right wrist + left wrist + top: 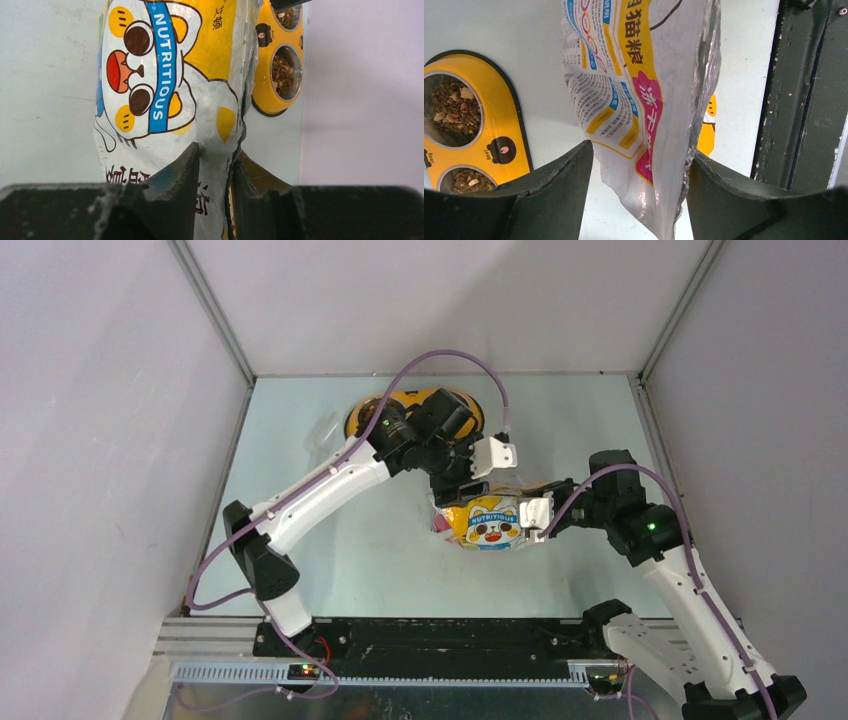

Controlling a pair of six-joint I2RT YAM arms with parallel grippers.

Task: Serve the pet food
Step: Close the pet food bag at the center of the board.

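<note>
From above, a pale green table sits inside plain lilac-grey walls, with bare metal frame posts running up the corners. A black rail crosses the near edge, and both arm bases stand on it. The yellow double bowl sits by the far edge and is mostly hidden under the left arm. The foil bag is on the near side of the bowl and slightly to its right. Its cartoon cat faces up, and the right arm reaches in from the side away from the bowl.

In the left wrist view, the left gripper stands spread wide. The bag's printed back hangs down between its dark fingers, and the fingertips sit right at the bag's edges. The bowl lies flat on the table to the left of the bag. The pet food, brown kibble with a few paler bits, fills both steel cups.

In the right wrist view, the right gripper is nearly closed around the bag's crinkled edge. The cat's face and a blue "NUTRITIOUS" band fill the view above it. The bowl shows past the bag's right edge, against the foot of a lilac wall, with kibble in both cups. The table surface left of the bag is matte with faint scuffs.
</note>
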